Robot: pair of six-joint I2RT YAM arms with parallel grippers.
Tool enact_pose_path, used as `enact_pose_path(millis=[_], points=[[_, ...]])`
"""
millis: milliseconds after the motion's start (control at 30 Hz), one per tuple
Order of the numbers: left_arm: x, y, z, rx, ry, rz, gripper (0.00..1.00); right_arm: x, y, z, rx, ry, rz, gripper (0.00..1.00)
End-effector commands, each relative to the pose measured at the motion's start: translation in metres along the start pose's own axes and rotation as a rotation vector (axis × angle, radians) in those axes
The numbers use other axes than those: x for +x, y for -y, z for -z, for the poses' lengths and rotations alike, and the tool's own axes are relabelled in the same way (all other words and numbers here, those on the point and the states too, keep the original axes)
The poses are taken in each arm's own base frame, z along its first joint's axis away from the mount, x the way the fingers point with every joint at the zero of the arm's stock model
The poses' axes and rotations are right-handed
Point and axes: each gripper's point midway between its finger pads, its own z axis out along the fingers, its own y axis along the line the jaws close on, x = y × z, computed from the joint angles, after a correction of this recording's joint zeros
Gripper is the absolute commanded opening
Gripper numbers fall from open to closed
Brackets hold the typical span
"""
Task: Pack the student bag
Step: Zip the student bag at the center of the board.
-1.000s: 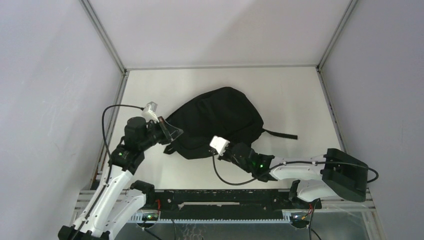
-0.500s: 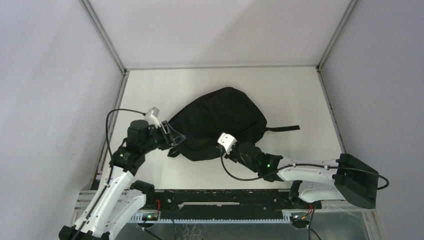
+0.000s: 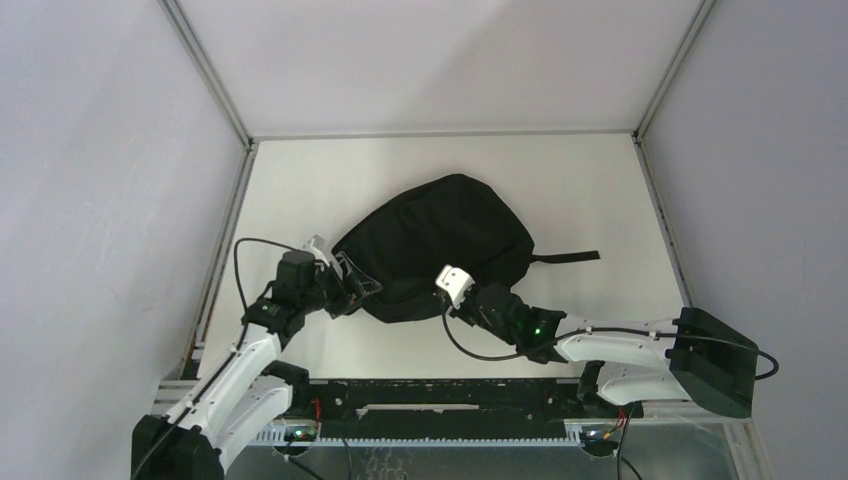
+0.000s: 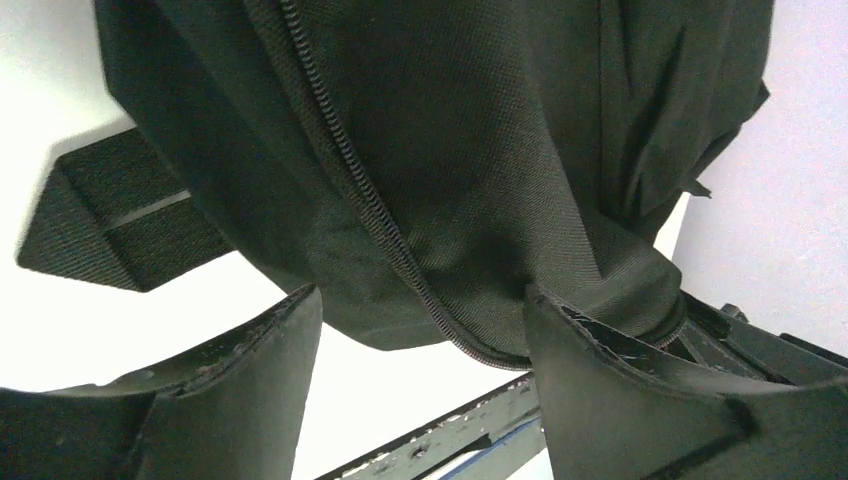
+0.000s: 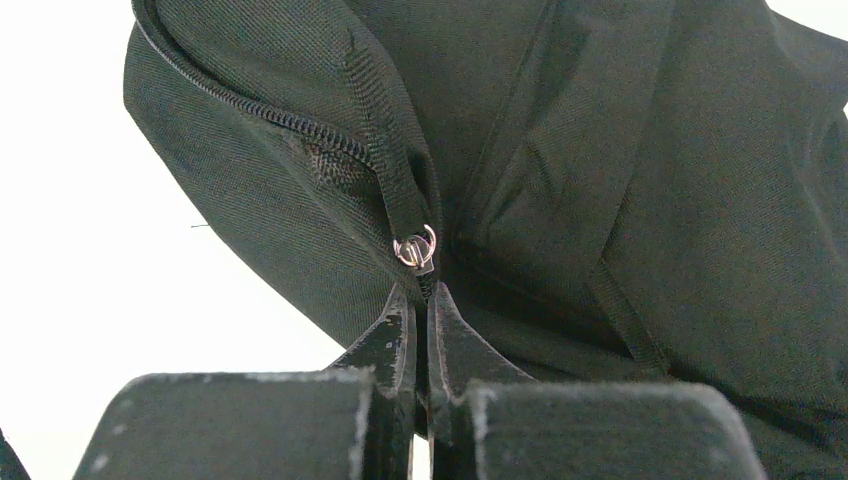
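The student bag (image 3: 440,235), a black rounded backpack, lies in the middle of the white table, with one strap (image 3: 566,258) trailing to its right. My left gripper (image 3: 362,290) is at the bag's near left corner. In the left wrist view it (image 4: 420,292) stands open, its fingers (image 4: 268,365) on either side of the bag's lower edge and zip line (image 4: 352,190) without pinching them. My right gripper (image 3: 463,297) is at the bag's near edge. In the right wrist view it (image 5: 425,292) is shut on the black zip pull just under the metal ring (image 5: 415,248).
A flat black strap (image 4: 100,225) lies on the table to the left of the bag. The dark mounting rail (image 3: 450,395) runs along the near edge. Metal frame posts (image 3: 205,70) and pale walls close in the table on three sides.
My left gripper has opened and dropped nearer and lower. The right arm drew back to the right earlier, then held still, shut on the zip pull.
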Motion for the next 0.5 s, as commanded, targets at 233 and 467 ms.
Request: enact_pose_path(millis=[233, 467], points=[[-0.033, 0.048, 0.0, 0.2, 0.115, 0.005, 0.33, -0.014, 0.004, 0.003, 0.013, 0.039, -0.046, 0.0], [-0.045, 0.055, 0.003, 0.183, 0.137, -0.059, 0.0, -0.012, 0.004, 0.004, 0.012, 0.032, -0.051, 0.0]])
